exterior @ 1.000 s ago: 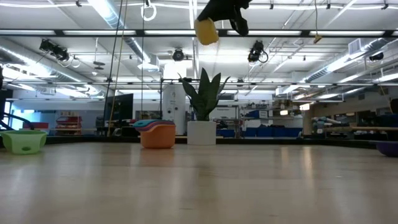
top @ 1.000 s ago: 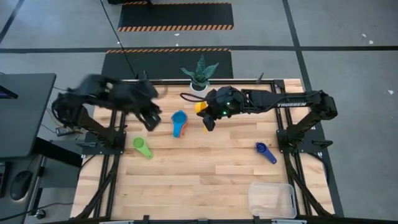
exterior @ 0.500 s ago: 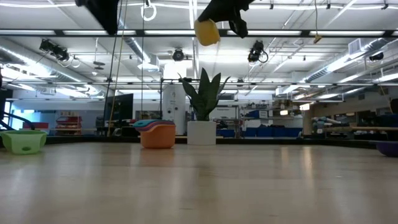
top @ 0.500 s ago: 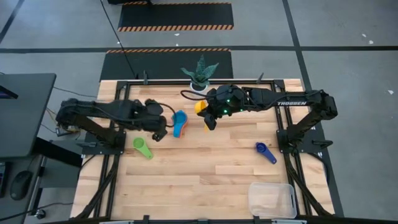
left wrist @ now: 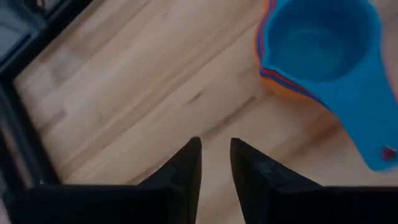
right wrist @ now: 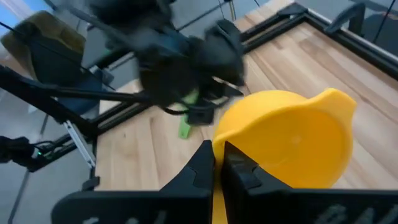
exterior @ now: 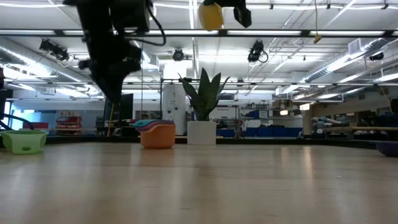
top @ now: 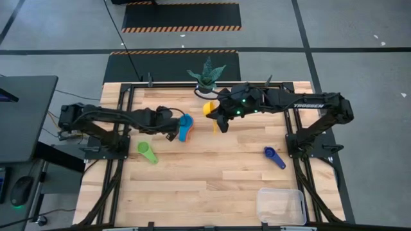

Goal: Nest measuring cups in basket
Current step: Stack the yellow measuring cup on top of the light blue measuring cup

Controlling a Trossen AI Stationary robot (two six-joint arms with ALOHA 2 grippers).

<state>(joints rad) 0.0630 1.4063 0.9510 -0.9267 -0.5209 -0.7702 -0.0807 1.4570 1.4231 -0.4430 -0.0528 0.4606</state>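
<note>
The left gripper (top: 172, 130) has come forward and down toward the stack since the earlier frame, and the right arm has kept its cup in about the same spot. From the left: the green measuring cup (top: 147, 153) lies alone on the wooden table (top: 212, 179), near the left arm's base. The left gripper hangs just beside the stack of nested measuring cups (top: 184, 127), its fingers (left wrist: 186, 167) narrowly parted with nothing between them; the stack shows a blue cup on top and an orange one at the bottom. The right gripper (top: 216, 122) is clamped on the handle of the yellow measuring cup (top: 209, 108), held in the air above the table. The potted plant (top: 206, 76) stands at the far edge. The navy measuring cup (top: 274, 157) lies well apart to the right, and the clear basket (top: 280, 206) sits at the near right corner
</note>
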